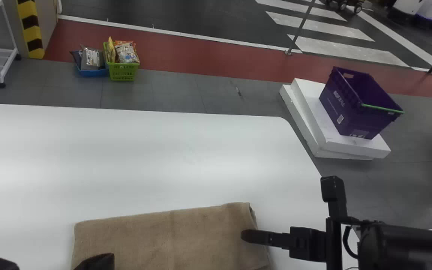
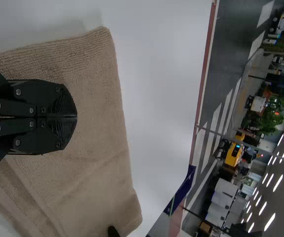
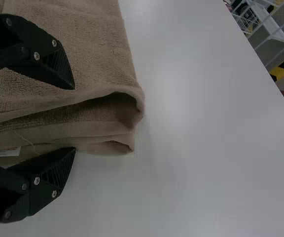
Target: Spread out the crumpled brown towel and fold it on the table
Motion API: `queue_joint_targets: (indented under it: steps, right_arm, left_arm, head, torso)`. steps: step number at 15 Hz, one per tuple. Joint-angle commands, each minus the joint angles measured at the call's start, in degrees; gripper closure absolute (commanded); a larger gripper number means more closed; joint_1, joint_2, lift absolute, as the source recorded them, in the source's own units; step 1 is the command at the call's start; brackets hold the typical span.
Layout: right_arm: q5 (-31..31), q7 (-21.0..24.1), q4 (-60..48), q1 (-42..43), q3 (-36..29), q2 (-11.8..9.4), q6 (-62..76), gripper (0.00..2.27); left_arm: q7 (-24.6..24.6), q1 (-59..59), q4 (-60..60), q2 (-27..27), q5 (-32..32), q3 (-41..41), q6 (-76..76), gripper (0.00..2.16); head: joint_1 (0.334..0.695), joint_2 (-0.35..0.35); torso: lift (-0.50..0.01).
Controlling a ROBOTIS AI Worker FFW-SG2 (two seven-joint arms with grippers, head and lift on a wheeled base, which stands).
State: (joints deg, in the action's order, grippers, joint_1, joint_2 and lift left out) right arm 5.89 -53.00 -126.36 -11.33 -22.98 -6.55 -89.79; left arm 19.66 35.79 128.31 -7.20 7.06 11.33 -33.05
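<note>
Brown towel (image 1: 156, 240) on white table (image 1: 144, 161), purple crate (image 1: 345, 108) beyond, left claw (image 1: 99, 261) clenched, right claw (image 1: 246, 236) parted

Wide-spread pincer (image 1: 246, 236) at towel edge (image 3: 97, 129)

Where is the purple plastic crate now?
In the head view, the purple crate stands on stacked white slabs, to the right of the white table.

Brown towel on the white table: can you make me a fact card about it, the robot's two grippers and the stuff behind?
Cloth: brown cloth towel, folded in layers
Surface: smooth white table
Left gripper: black, shut, over the towel
Right gripper: black, open, fingers astride the towel's layered edge
Behind: purple plastic crate, green plastic basket with packets
</note>
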Motion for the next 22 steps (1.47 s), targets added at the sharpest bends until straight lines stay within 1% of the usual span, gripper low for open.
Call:
queue_joint_targets:
  steps: [1, 3, 4, 10, 15, 16, 17, 18, 20, 21, 22]
  right_arm:
    - [0.0, -0.6, 0.1, 0.3, 0.1, -0.2, -0.3, 0.98]
    - [0.1, -1.5, 0.0, 0.4, 0.1, -0.3, -0.3, 1.22]
    - [0.1, -1.9, 0.0, 0.4, 0.1, -0.3, -0.3, 1.29]
    - [0.0, -4.3, -2.3, 0.0, -0.8, -0.1, -0.3, 1.33]
    - [-2.0, -7.6, -12.2, -0.1, -1.9, 0.1, -0.3, 1.33]
    - [-3.8, -7.7, -13.6, 0.5, -2.0, 0.2, -0.3, 1.33]
    - [-6.9, -7.7, -14.4, 1.3, -2.0, 0.2, -0.3, 1.33]
    - [-8.7, -7.6, -14.8, 1.6, -1.3, 0.7, -0.3, 1.33]
    - [-7.9, -7.4, -15.1, 1.6, 1.9, 3.0, -0.3, 1.33]
    - [-7.4, -7.1, -15.1, 1.5, 4.2, 3.5, -0.3, 1.33]
    - [-6.2, -6.8, -15.1, 1.0, 6.5, 4.1, -0.3, 1.33]
  left_arm:
    - [-0.2, -0.1, -0.4, -0.1, -1.0, 0.5, 0.7, 2.14]
    - [-0.4, 0.0, -0.4, -0.2, -1.2, 0.5, 0.9, 2.14]
    - [-0.6, 0.2, -0.4, -0.2, -1.3, 0.4, 1.3, 2.14]
    - [-1.6, 0.6, -1.7, -0.3, -2.9, 0.6, 4.1, 2.14]
    - [-1.6, 0.6, -1.9, -0.4, -3.9, 1.0, 5.0, 2.14]
    - [-1.6, 0.6, -1.9, -0.5, -3.9, 1.0, 5.0, 2.14]
    - [-1.6, 0.5, -1.9, -0.5, -3.9, 1.1, 5.0, 2.14]
    - [-1.5, 0.5, -1.8, -0.5, -3.9, 1.2, 5.0, 2.14]
    - [-1.6, 0.2, -2.0, -0.5, -4.1, 1.5, 5.0, 2.14]
    - [-1.6, 0.1, -2.0, -0.5, -4.1, 1.5, 4.8, 2.14]
    - [-1.5, 0.1, -2.0, -0.5, -4.1, 1.5, 5.0, 2.14]
  head:
    - [0.695, -0.350]
    - [0.695, -0.350]
    - [0.695, -0.350]
    - [0.695, -0.350]
    - [0.695, -0.350]
    - [0.695, -0.350]
    - [0.695, -0.349]
    - [0.695, -0.325]
    - [0.695, -0.297]
    - [0.695, -0.283]
    - [0.695, -0.248]
  torso:
    - [-0.127]
    - [-0.127]
    - [-0.127]
    - [-0.127]
    - [-0.127]
    - [-0.127]
    - [-0.127]
    - [-0.127]
    - [-0.127]
    - [-0.127]
    - [-0.127]
